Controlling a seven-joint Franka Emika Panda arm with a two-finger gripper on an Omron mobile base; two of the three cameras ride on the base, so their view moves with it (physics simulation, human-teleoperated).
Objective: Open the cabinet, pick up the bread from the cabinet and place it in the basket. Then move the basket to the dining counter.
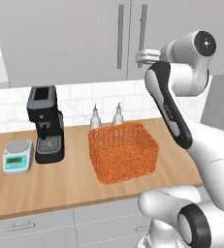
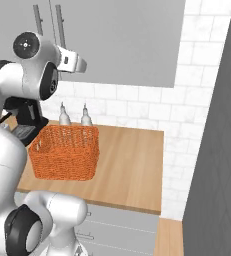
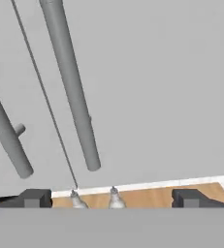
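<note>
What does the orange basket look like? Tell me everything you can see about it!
The basket is boxy and bright orange, woven like wicker, with an open top and nothing showing inside it. It sits upright on the wooden worktop, right of the black coffee machine and just in front of two small bottles. The gripper is high above it, near the cabinet handles.

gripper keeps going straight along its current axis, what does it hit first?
Most likely the cabinet: the gripper, fingers spread, faces its closed right door, with that door's bar handle just left of centre. Whether handle or panel comes first is unclear.
</note>
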